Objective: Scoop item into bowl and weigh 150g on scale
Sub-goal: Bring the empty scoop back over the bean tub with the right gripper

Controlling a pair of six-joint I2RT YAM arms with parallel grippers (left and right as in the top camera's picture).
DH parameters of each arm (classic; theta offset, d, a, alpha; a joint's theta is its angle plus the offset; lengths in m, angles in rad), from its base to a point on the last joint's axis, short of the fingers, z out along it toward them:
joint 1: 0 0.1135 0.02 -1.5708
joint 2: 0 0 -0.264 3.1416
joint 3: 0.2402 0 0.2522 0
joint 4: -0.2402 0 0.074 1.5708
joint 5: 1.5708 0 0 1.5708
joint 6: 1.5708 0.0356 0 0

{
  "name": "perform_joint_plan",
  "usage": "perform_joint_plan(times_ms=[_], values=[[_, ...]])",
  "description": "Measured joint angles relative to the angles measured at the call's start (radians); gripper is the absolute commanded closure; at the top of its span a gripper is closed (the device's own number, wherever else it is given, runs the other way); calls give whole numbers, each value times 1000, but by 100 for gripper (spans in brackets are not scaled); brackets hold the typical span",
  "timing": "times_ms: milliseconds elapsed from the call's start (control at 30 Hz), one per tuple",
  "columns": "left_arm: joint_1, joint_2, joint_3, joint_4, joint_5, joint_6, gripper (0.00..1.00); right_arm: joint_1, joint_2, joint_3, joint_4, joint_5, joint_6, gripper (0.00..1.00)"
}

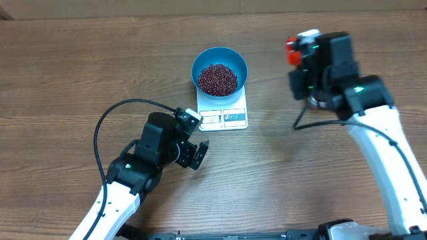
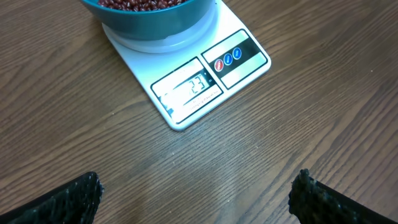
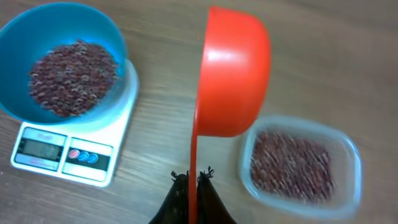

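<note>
The blue bowl (image 1: pixel 219 61) stands on the white scale (image 1: pixel 225 119), with a heap of dark red-brown beans (image 1: pixel 217 79) inside. My left gripper (image 1: pixel 198 155) hangs open over bare table just in front of the scale (image 2: pixel 205 81), nothing between its fingers (image 2: pixel 68 199). My right gripper (image 3: pixel 193 177) is shut on the thin handle of a red scoop (image 3: pixel 233 74). The scoop is turned on its side, its rounded back facing the camera, between the bowl (image 3: pixel 22 34) and a clear tub of beans (image 3: pixel 298 158). Its inside is hidden.
The clear tub (image 3: pixel 348 180) sits on the table right of the scale (image 3: pixel 124 112); in the overhead view the right arm (image 1: pixel 333 67) covers it. A black cable (image 1: pixel 100 130) loops left of the left arm.
</note>
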Motion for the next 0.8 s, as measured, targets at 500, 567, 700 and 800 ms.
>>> perform_joint_plan(times_ms=[500,567,700,800], values=[[0,0,0,0,0,0,0,-252,293,395,-496,-117,27,96],[0,0,0,0,0,0,0,-265,357,395,-517,-121,27,96],[0,0,0,0,0,0,0,-286,465,395,-528,-124,27,96],[0,0,0,0,0,0,0,-298,506,395,-527,-123,27,96]])
